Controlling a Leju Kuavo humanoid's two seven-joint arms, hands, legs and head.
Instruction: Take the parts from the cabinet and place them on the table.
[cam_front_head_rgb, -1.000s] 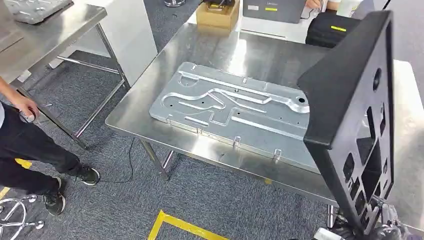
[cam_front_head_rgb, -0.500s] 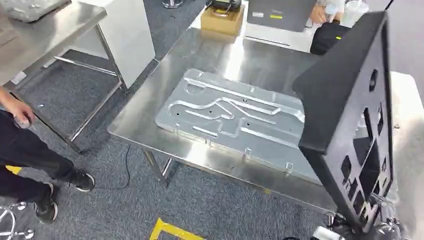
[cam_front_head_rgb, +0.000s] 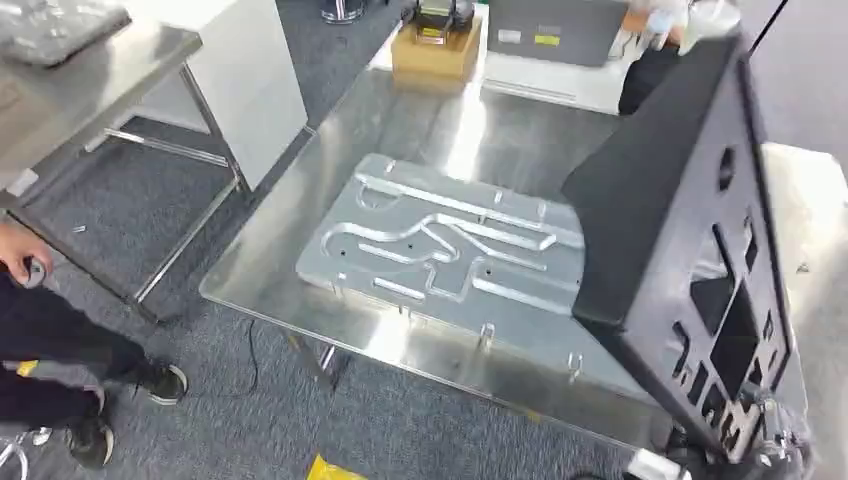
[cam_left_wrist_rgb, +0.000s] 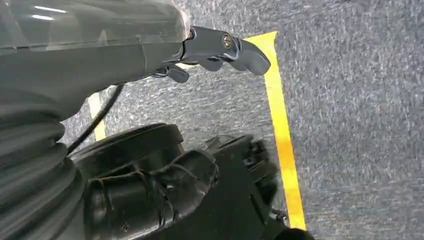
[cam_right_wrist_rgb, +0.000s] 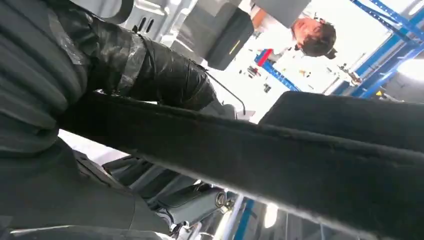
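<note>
Over the right end of the shiny steel table (cam_front_head_rgb: 300, 270) hangs the black angular sheet-metal part with cut-out slots (cam_front_head_rgb: 690, 240), upright, still clear of the tabletop. Its bottom corner sits in the right hand (cam_front_head_rgb: 765, 445) at the lower right of head view. The right wrist view has the dark fingers (cam_right_wrist_rgb: 150, 70) below and behind the part's black edge; the grip is closed on it.

Left hand (cam_left_wrist_rgb: 220, 47) hangs over grey carpet (cam_left_wrist_rgb: 350, 115) beside a yellow floor tape line (cam_left_wrist_rgb: 282, 135). It holds nothing; fingers look loosely extended, but I can't tell how far they are spread.

A flat silver machined aluminium plate with raised channels (cam_front_head_rgb: 450, 245) already lies on the table, occupying the middle and running toward the near edge. Whether it counts as a delivered part I can't say.

Progress, my read: the pick from the cabinet is done and the carry is mostly done. What's left is lowering the black part and letting go. Free tabletop looks tight: bare steel at the far edge and at the right end, past the plate.

Off-task: a person's dark legs and shoes (cam_front_head_rgb: 90, 370) at the left, and a brown cardboard box (cam_front_head_rgb: 435, 50) beyond the table's far edge.
</note>
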